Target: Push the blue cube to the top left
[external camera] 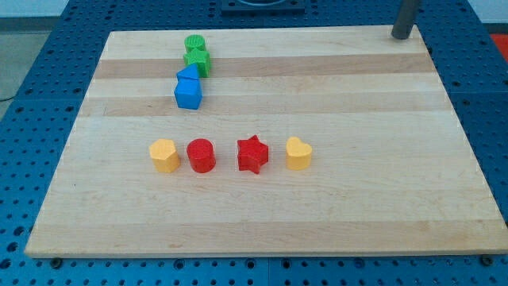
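A big wooden board (317, 206) lies on a blue table with little holes (32, 79). The board takes up most of the view.

My tip (402, 36) is at the view's top right, at the far corner of the board. It is a dark rod with nothing on it and nothing touching it. It is well apart from all the blocks.

Near the view's top left, four blocks stand in a short line going up and down. The blue cube (189, 94) is the lowest one. Right above it, touching it, is a blue triangle block (189, 72). Above that is a green star block (198, 59), and at the top a green round block (194, 43).

Lower down, in the middle of the board, four more blocks sit in a row with small gaps. From the view's left they are a yellow six-sided block (165, 155), a red round block (202, 155), a red star block (252, 154) and a yellow heart block (298, 153).
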Controlling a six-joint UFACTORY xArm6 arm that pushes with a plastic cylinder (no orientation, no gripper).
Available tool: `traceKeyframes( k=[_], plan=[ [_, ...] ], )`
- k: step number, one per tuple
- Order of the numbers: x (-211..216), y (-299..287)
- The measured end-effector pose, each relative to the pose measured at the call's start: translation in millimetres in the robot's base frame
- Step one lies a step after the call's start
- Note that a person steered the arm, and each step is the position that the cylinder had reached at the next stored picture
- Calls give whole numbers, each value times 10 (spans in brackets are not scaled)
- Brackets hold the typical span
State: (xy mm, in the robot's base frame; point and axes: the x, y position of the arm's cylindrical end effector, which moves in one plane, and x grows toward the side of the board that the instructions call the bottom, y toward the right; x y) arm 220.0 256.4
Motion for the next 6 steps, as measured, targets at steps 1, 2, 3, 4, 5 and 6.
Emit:
traceKeyframes(
  k=[1, 2, 3, 4, 5, 6],
  plan=[
    [7, 0],
    [276, -39],
    [858, -498],
    [1404, -1179],
    [1653, -1689],
    [1653, -1689]
  ],
)
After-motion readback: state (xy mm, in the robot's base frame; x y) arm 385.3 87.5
